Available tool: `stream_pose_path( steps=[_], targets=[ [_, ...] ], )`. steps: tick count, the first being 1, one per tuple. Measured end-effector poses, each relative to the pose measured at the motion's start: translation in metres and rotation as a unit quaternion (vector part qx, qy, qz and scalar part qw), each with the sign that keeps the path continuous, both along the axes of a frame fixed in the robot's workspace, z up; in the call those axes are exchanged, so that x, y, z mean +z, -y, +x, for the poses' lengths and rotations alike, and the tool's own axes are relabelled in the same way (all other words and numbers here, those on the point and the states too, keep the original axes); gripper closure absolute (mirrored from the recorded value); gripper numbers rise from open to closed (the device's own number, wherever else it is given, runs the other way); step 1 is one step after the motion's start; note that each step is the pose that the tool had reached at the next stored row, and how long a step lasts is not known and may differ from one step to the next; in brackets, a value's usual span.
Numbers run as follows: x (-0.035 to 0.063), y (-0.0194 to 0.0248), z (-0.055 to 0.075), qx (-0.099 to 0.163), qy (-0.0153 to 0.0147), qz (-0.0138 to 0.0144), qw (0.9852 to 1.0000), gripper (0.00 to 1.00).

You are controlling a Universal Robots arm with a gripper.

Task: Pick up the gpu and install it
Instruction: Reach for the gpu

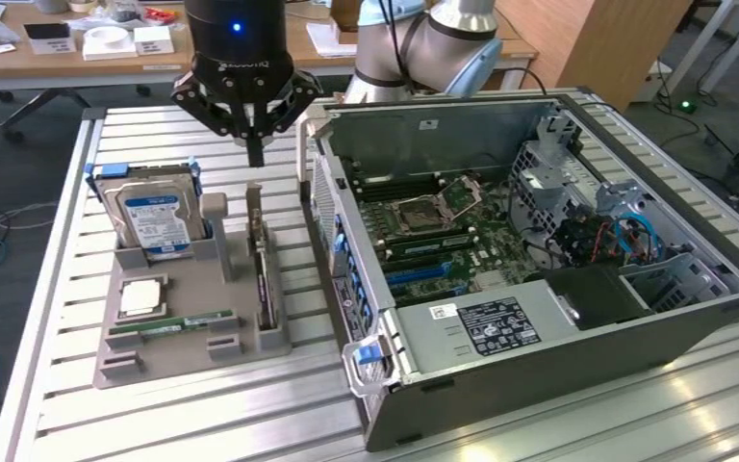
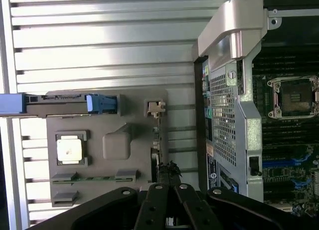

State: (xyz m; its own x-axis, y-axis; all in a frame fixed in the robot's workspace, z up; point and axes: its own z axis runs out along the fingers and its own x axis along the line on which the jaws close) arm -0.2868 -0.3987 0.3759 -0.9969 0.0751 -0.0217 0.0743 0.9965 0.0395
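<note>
gpu [image 1: 263, 274] on edge – closed pincer [image 1: 255, 154] hangs vertical above it

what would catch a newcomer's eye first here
The big open computer case on the exterior view's right, its motherboard bared. Beside it, the black pincer hangs shut above the gpu, which stands on edge in a grey tray with a blue-labelled hard drive.

Upright "Robotiq" on gripper [image 1: 255, 154]
</note>
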Motion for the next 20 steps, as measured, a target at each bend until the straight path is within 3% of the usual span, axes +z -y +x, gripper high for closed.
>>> stream_pose_path(
  steps=[11, 15, 20],
  targets=[
    [0.0, 0.001, 0.0, 0.0, 0.0, -0.0007, 1.0, 0.89],
    [0.0, 0.0052, 0.0, 0.0, 0.0, -0.0012, 1.0, 0.89],
    [0.0, 0.0143, 0.0, 0.0, 0.0, -0.0022, 1.0, 0.89]
  ],
)
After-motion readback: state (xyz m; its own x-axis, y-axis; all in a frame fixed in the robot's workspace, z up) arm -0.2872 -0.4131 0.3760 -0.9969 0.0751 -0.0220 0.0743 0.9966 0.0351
